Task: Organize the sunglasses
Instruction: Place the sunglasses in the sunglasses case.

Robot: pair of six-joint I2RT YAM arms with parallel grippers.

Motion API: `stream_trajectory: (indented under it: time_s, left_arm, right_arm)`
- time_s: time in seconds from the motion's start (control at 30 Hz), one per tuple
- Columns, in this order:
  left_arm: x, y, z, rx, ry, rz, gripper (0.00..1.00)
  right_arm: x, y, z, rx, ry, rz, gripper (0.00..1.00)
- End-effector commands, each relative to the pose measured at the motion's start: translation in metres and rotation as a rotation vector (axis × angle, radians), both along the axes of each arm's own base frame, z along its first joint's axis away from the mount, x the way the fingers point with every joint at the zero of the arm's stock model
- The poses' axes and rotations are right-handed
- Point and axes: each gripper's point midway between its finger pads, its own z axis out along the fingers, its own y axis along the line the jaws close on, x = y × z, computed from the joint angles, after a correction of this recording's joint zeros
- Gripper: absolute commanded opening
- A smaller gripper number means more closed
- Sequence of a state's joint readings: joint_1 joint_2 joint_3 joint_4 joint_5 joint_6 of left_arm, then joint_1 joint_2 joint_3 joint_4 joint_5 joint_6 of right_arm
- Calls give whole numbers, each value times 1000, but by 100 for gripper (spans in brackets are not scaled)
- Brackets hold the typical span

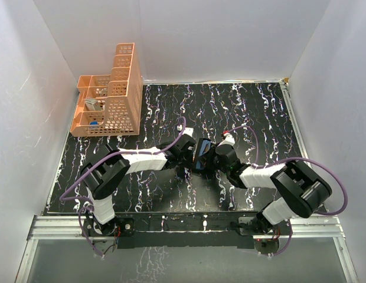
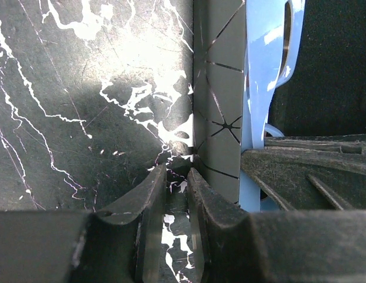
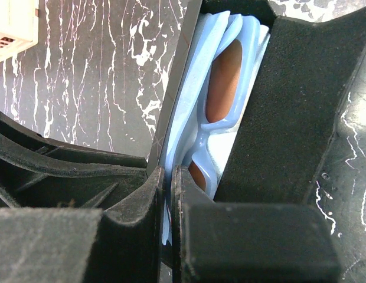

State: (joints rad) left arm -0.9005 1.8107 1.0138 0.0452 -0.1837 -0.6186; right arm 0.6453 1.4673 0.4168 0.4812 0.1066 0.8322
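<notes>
Near the desk [image 1: 260,118] centre, slim folded blue-framed sunglasses [image 3: 221,88] lie inside the black oblong glasses case [image 1: 201,154], at 1 o'clock from my right gripper [image 3: 168,177], which pinches their frame; my left gripper [image 2: 178,177] I cannot tell. Next, I think, closing the case evenly.

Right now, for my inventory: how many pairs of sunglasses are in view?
1: the sunglasses lie in the open black case mid-table, against a light blue cloth. Others might be hidden in the orange organizer.
</notes>
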Motion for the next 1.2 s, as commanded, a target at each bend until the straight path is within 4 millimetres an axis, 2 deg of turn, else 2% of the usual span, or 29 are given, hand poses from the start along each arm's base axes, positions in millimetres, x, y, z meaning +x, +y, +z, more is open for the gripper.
stream_trajectory:
  time_s: [0.0,0.33,0.43,0.8,1.17]
  left_arm:
    - [5,-16,18,-44,-28,-22,21]
    - [4,-18,19,-47,-28,-29,20]
    - [4,-19,19,-49,-26,-29,20]
    - [1,-19,17,-50,-21,-33,21]
    - [1,-19,16,-46,-23,-34,20]
  right_arm:
    - [6,-1,-7,-29,6,-8,0]
    - [7,0,-15,-33,19,-6,0]
    - [6,2,-17,-32,28,9,5]
    - [9,-8,3,-78,-27,-10,21]
    - [8,-17,9,-106,-49,-28,23]
